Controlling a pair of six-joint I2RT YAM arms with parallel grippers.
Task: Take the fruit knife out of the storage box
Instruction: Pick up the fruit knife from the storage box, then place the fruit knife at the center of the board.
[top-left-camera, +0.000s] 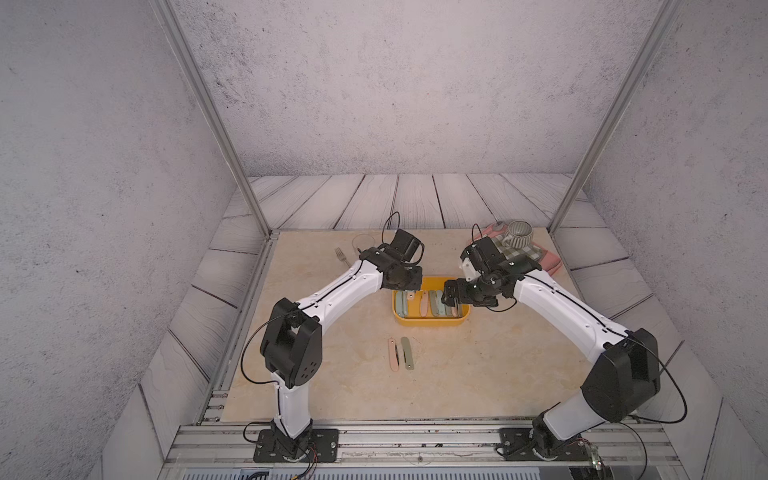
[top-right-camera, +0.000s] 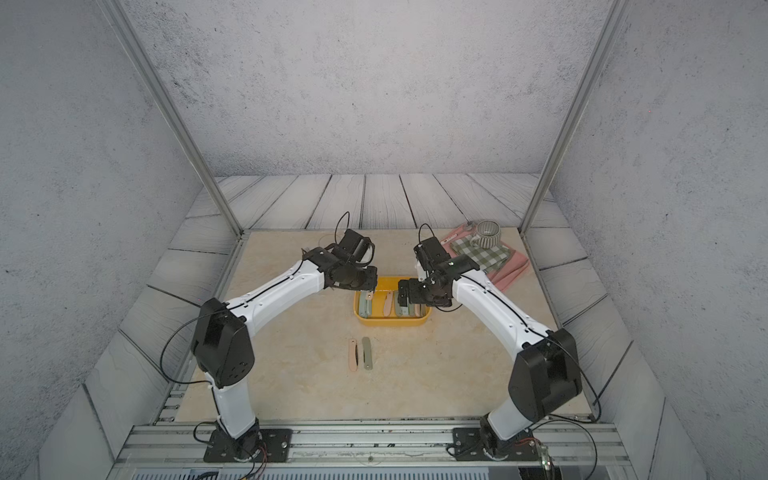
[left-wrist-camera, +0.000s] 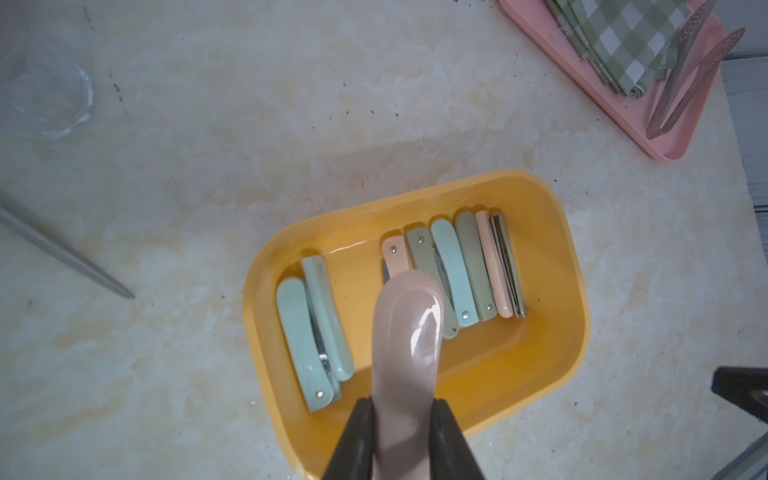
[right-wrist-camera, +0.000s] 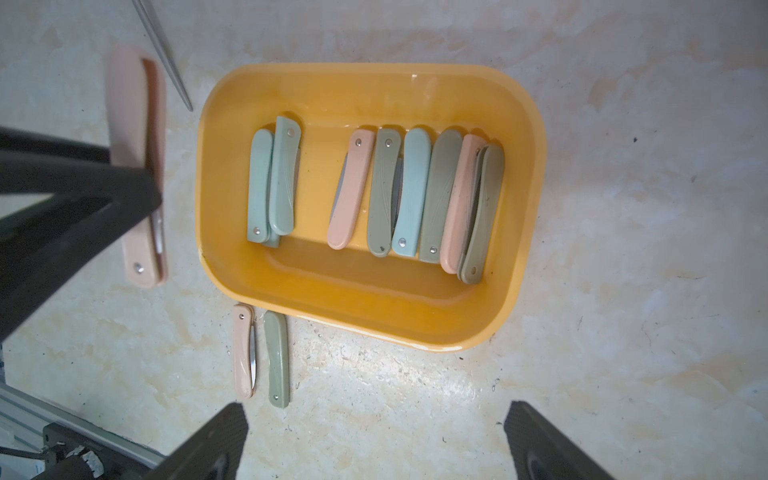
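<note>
Left hand (left-wrist-camera: 401, 413) is clenching a pink folding fruit knife (left-wrist-camera: 405, 328) by its middle, holding it above the yellow storage box (left-wrist-camera: 490, 374) right beneath the hand. Right hand (right-wrist-camera: 376, 409) is hanging spread wide, empty, over the same box. Lift-out looks underway. The next move is likely drawing the hand back past the rim, lowering beside the green knife (right-wrist-camera: 277, 359) on the surface (right-wrist-camera: 623, 208), and releasing.

Both top views are looking steeply down over the whole surface (top-left-camera: 332, 386) from high behind the robot; both wrist cameras are looking down closely, sharing the storage box (right-wrist-camera: 374, 299).
</note>
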